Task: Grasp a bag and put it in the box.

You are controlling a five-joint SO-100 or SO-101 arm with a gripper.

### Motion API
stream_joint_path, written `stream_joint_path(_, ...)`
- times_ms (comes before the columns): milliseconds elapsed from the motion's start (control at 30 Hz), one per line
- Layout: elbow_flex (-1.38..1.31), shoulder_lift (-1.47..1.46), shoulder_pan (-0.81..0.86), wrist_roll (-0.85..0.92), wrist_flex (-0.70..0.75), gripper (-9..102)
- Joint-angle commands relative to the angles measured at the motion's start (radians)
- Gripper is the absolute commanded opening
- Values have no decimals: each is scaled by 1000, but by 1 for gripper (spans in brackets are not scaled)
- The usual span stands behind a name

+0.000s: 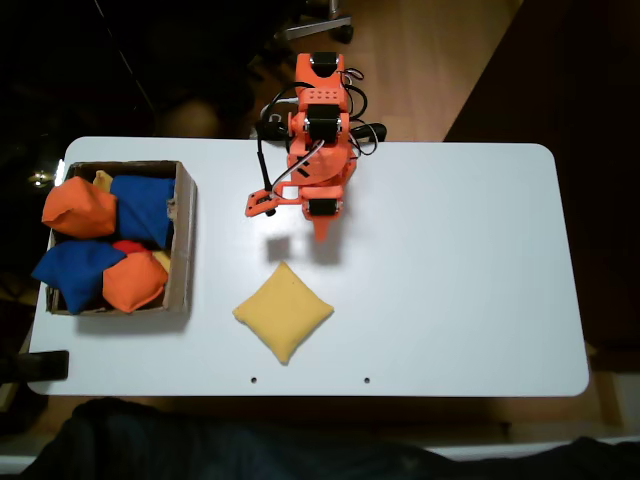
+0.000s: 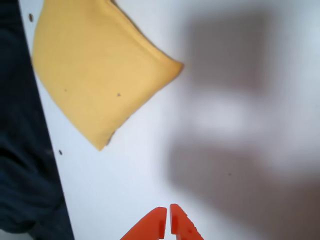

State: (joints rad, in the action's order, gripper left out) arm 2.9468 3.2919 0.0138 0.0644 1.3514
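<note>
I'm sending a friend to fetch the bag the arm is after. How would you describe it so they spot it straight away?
In the fixed view, start at the white table and find the orange arm at its far edge. Just in front of the arm, lying alone on the bare tabletop, is the yellow bag, square and pillow-like. The other bean bags are orange or blue and sit piled in the cardboard box at the left.

bag [image 2: 100,75]: wrist view, top corner cut off by the upper edge.
gripper [image 2: 167,220]: wrist view, two orange tips alone enter from the bottom edge, nearly touching; body out of frame.
box [image 1: 183,240]: fixed view, floor hidden under orange and blue bean bags [image 1: 105,245]; a red item and yellow scraps between them, too covered to identify.
table [image 2: 240,125]: wrist view, surface blurred, shadowed.
</note>
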Motion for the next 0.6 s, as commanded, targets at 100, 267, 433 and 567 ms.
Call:
stream_joint_path(100, -54, -40, -8, -8, -15, 0)
stream_joint_path(267, -78, -95, 3, 2, -60, 0)
stream_joint_path(433, -117, -150, 9, 0, -106, 0)
stream_joint_path(567, -155, -193, 12, -3, -126, 0)
